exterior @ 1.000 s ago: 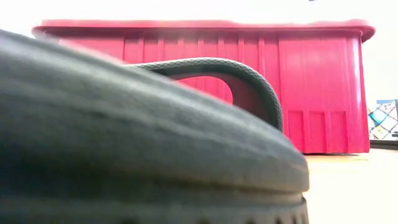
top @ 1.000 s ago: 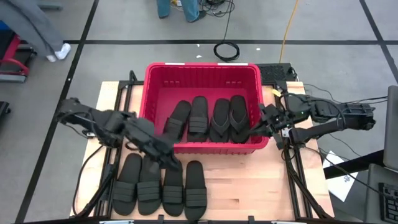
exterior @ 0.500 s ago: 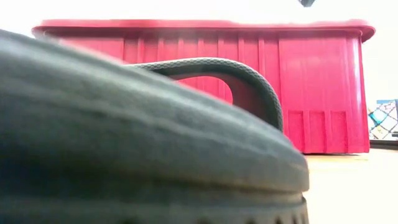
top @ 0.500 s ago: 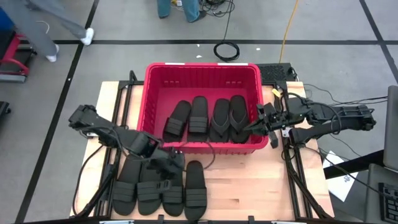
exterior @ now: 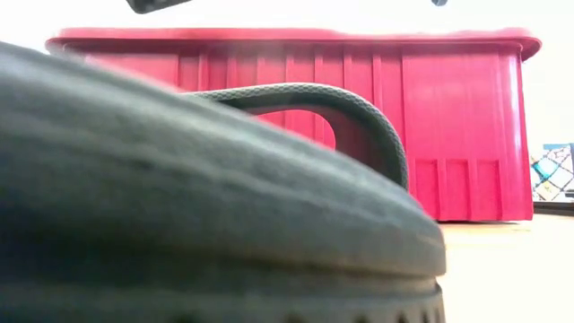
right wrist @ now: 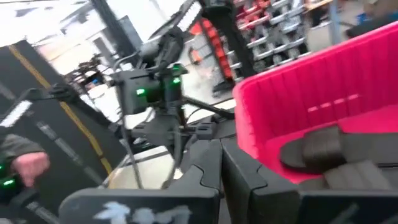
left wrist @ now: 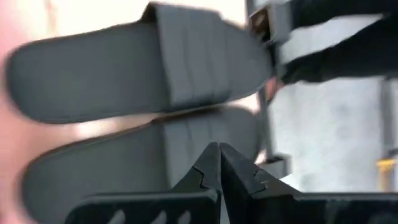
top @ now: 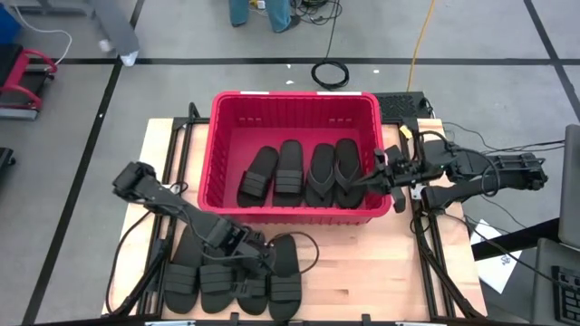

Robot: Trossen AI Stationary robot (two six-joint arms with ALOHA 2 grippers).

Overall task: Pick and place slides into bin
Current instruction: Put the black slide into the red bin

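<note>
Down over the four sandals [top: 231, 272] left on the table, left gripper [top: 256, 263] hovers pinched shut, empty, lining up its next grab. Right gripper [top: 376, 176], also closed, waits at the bin [top: 294, 100] rim.

The high view is bright and even, with soft light from above. The table [top: 362, 281] shows only weak, short shadows, and the picture is sharp to its edges.

In the low view a black sandal [exterior: 179, 206] lies very close to the camera and is out of focus. The red bin [exterior: 448, 135] behind it is sharper. The background above the bin is washed out to white.

The left wrist view is blurred by motion, with an overexposed pale patch at one side. The right wrist view is also smeared; the room is bright and hazy.
</note>
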